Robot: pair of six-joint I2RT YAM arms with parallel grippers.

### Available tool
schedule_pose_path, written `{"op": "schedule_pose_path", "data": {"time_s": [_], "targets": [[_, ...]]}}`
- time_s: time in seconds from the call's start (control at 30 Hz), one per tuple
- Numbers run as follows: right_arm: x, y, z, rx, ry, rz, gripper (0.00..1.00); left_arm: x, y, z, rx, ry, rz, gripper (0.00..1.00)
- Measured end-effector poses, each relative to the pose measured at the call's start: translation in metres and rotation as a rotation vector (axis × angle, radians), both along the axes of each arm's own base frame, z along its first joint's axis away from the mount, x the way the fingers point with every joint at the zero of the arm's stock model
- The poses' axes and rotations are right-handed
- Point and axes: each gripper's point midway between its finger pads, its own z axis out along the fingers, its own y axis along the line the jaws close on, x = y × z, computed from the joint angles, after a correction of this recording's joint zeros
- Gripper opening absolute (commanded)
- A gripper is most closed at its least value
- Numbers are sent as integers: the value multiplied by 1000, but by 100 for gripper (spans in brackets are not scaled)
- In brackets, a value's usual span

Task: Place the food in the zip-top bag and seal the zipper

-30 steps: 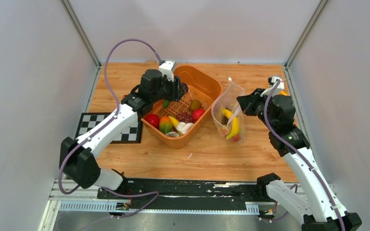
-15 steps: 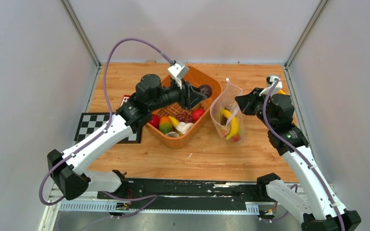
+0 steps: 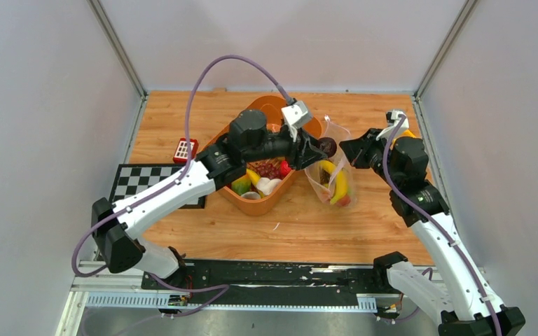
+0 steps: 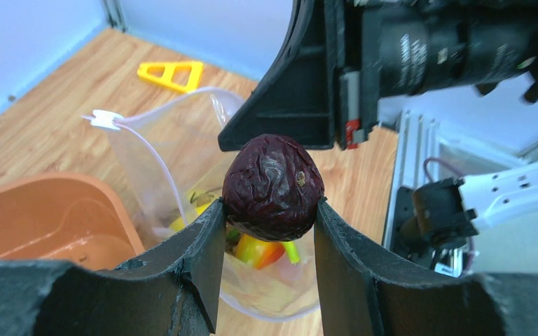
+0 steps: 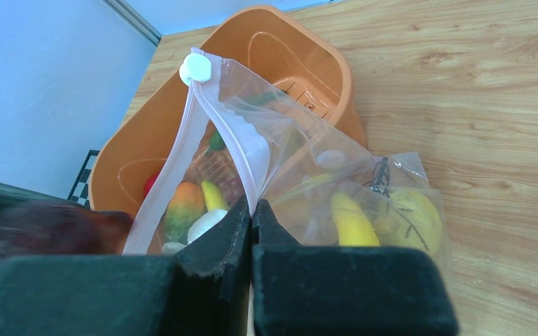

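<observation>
Top external view: left hand (image 3: 324, 148) grasps dark fruit (image 3: 328, 146) over upright, mouth-up zip-top bag (image 3: 316, 179) pinched by right hand (image 3: 343, 147).

A robotics lab test cell: plain grey panel walls (image 3: 42, 140) set in aluminium frame posts (image 3: 116, 45) enclose a wooden counter (image 3: 322, 224). A checkerboard calibration card (image 3: 132, 183) lies on it. Two cabled robot arms (image 3: 161, 196) are bolted to a metal mounting rail (image 3: 252, 302).

No writing, number or brand can be read anywhere. The checkerboard card (image 3: 136, 183) by the table's (image 3: 175, 112) left edge carries only black and white squares.
</observation>
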Motion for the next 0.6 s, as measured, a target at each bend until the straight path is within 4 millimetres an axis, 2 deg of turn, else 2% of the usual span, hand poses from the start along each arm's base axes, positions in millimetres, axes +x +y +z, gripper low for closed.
{"op": "schedule_pose_path", "data": {"time_s": [0.1, 0.23, 0.3, 0.37, 0.47, 0.6], "targets": [[-2, 1, 2, 3, -5, 9, 0, 6, -10, -23, 88, 1, 10, 47], [-5, 1, 5, 8, -16, 15, 0, 17, -15, -52, 183, 14, 40, 51], [-6, 1, 7, 9, -20, 17, 0, 24, -13, -64, 225, 25, 73, 55], [-7, 1, 8, 11, -23, 18, 0, 36, -9, -78, 276, 35, 144, 65], [-8, 2, 8, 12, -25, 26, 0, 52, -2, -89, 330, 35, 233, 66], [-9, 3, 8, 10, -26, 35, 0, 68, 3, -94, 358, 29, 319, 70]]}}
